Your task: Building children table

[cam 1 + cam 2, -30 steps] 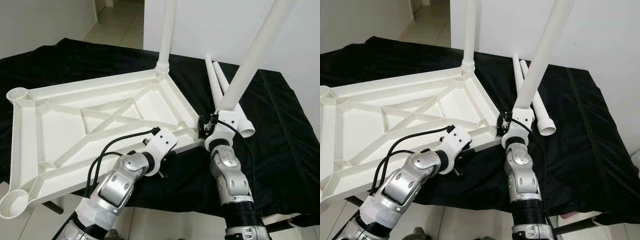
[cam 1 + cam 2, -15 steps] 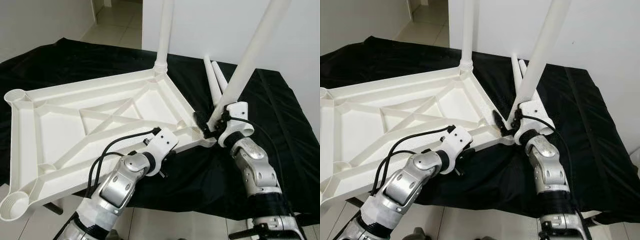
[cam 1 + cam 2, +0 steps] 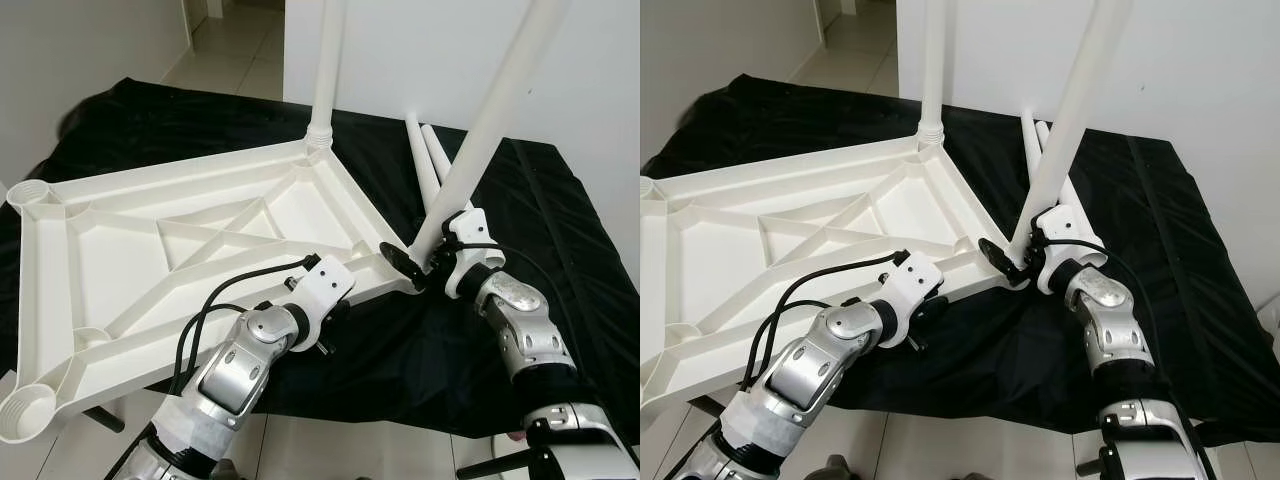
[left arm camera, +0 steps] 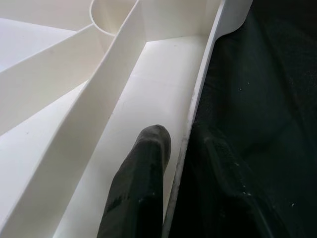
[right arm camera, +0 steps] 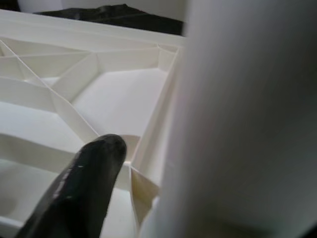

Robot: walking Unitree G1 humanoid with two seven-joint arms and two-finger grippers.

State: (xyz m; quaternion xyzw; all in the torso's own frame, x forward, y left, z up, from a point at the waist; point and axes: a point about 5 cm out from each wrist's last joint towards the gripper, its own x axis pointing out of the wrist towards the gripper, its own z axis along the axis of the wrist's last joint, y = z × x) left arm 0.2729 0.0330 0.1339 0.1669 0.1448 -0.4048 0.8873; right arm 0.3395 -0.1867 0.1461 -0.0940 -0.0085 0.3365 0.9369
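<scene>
The upturned white tabletop (image 3: 190,250) lay ribbed side up on a black-draped bench (image 3: 560,260), its near left corner hanging past the bench edge. The right gripper (image 3: 420,262) held a long white table leg (image 3: 490,120), fingers open around its lower end, with the foot just at the tabletop's near right corner socket (image 3: 392,268). The leg's long axis ran from that corner up toward 1 o'clock, leaning away from the tabletop, so seating it likely called for tipping it more upright over the socket, which sat at about 9 o'clock from the right fingers (image 5: 89,178). The left gripper (image 3: 325,305) pinched the tabletop's near rim, one finger (image 4: 138,188) inside the channel and the other outside against the cloth, steadying the piece. One leg (image 3: 327,70) already stood in the far right corner, at 12 o'clock. Two spare legs (image 3: 432,165) lay on the cloth close behind the tilted one, leaving little room on that side; the left-hand sockets (image 3: 28,408) were open.
</scene>
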